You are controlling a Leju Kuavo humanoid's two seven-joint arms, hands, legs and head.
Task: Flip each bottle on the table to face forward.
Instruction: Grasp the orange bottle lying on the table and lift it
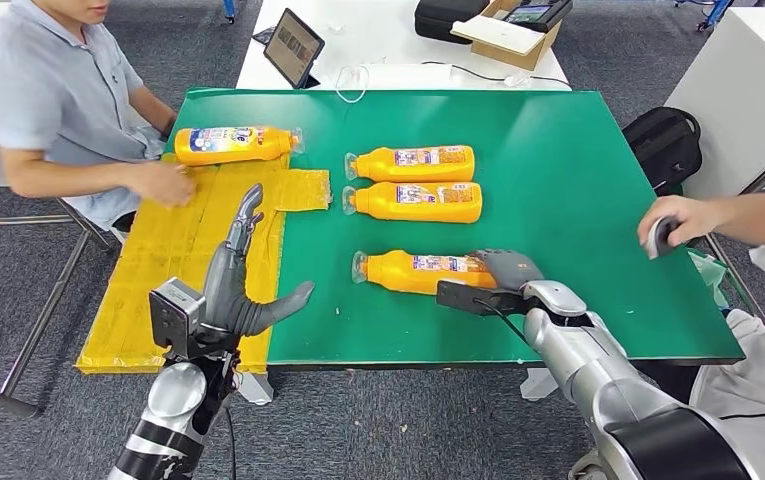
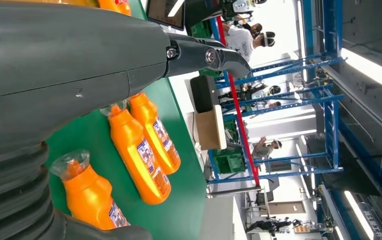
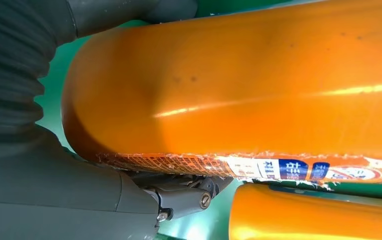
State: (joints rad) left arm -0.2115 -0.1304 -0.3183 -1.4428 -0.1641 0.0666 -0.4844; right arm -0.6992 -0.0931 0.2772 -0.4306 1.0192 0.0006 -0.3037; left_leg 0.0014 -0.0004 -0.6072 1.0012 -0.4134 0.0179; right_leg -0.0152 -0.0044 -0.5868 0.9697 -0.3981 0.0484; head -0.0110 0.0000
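Observation:
Three orange bottles lie on their sides on the green table [image 1: 578, 180], caps to the left: a far one [image 1: 413, 163], a middle one [image 1: 413, 201] and a near one [image 1: 413, 271]. My right hand [image 1: 508, 272] grips the base of the near bottle [image 3: 253, 85], thumb on one side and fingers on the other; the middle bottle [image 3: 318, 215] lies just beyond. A fourth orange bottle [image 1: 233, 144] lies on the yellow mat [image 1: 168, 260]. My left hand [image 1: 238, 285] hovers open over the mat's near part, holding nothing. In the left wrist view, that hand [image 2: 79, 65] looks toward the three bottles [image 2: 141, 155].
A person at the left rests a hand [image 1: 163, 183] on the mat beside the fourth bottle. Another person's hand [image 1: 668, 225] holds a dark object at the table's right edge. A tablet [image 1: 293, 45] and a cardboard box [image 1: 506, 35] sit on the white table behind.

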